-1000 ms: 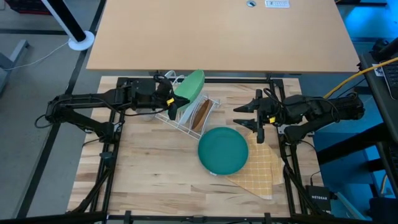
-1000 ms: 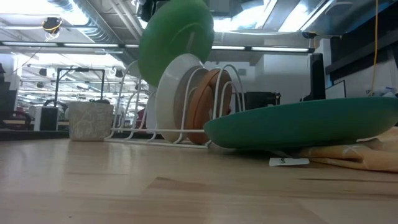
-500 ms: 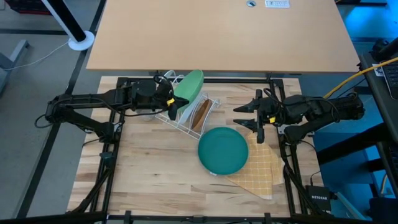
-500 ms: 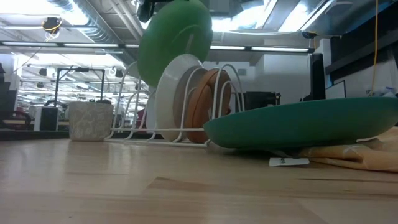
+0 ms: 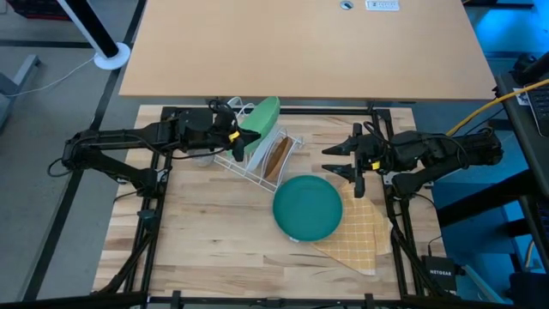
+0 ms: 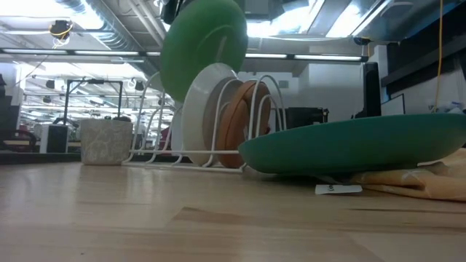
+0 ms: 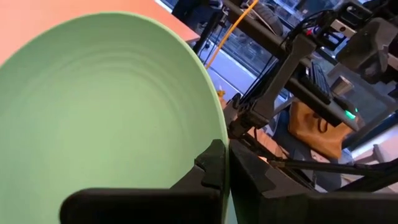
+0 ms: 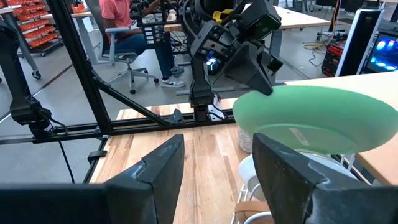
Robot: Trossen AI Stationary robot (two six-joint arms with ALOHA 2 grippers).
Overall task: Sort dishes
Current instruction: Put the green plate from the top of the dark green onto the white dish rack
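My left gripper [image 5: 234, 137] is shut on the light green plate [image 5: 262, 116], held on edge above the white wire rack [image 5: 256, 165]. The plate also shows in the low view [image 6: 204, 47] and in the right wrist view [image 8: 323, 118]. The brown plate [image 6: 246, 120] stands on its edge in the rack. The teal plate [image 5: 308, 207] lies on the table, partly on the yellow checked cloth [image 5: 358, 233]. The grey mug [image 6: 105, 141] stands left of the rack. My right gripper [image 5: 341, 160] is open and empty, right of the rack. My left gripper pinches the light green plate's rim [image 7: 214, 134] between its two fingers [image 7: 211, 167], one on each face. The fingers come about level from the table's left. The plate stands on edge, tilted, lifted clear above the rack.
A white plate [image 6: 207, 109] stands in the rack beside the brown one. A large tan board [image 5: 300, 47] lies beyond the table's far edge. Bare wood [image 5: 206, 232] lies toward the near left. One person sits in the room behind [image 8: 127, 18].
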